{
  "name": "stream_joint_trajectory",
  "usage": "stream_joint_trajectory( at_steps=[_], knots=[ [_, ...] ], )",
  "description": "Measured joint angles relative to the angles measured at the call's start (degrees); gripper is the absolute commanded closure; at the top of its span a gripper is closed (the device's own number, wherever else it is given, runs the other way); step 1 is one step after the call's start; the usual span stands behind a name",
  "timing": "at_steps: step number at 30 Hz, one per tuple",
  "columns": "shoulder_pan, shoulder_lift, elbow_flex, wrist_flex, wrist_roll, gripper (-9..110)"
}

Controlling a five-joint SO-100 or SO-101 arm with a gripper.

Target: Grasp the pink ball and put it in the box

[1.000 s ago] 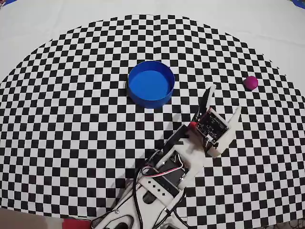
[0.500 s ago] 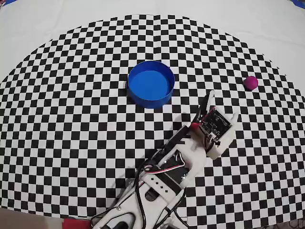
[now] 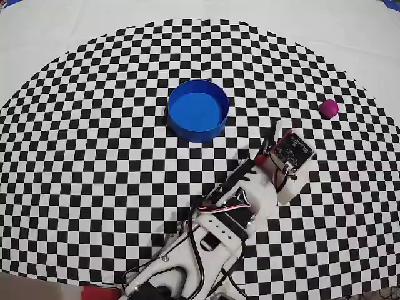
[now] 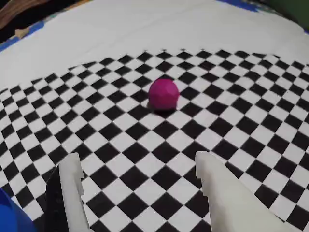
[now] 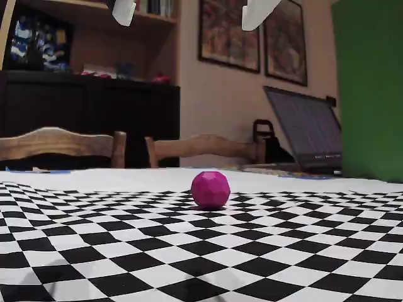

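The pink ball (image 3: 329,108) rests on the checkered mat at the right in the overhead view, well away from the box (image 3: 197,110), a round blue tub at upper centre. My gripper (image 3: 292,139) hovers between them, a few squares short of the ball, its fingers mostly hidden under the wrist camera board. In the wrist view the ball (image 4: 163,94) lies ahead, slightly right of the midline of the gripper (image 4: 137,159), whose white fingers (image 4: 72,186) stand wide apart with only mat between them. The fixed view shows the ball (image 5: 210,189) low at centre and the gripper (image 5: 189,11) open at the top edge.
The mat (image 3: 94,156) lies on a white cloth (image 3: 350,37). The arm's forearm (image 3: 200,262) fills the lower middle of the overhead view. A blue rim (image 4: 7,217) shows at the wrist view's lower left. Chairs (image 5: 60,143) and a laptop (image 5: 305,129) stand behind the table.
The gripper has shifted slightly right toward the ball and tipped, so its fingers now look shorter from above. Ball and tub have stayed put.
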Motion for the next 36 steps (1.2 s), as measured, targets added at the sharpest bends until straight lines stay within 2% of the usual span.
stream_joint_trajectory(
  at_steps=[36],
  knots=[
    [0.5,-38.3,-26.1,-2.0,0.0,75]
  ],
)
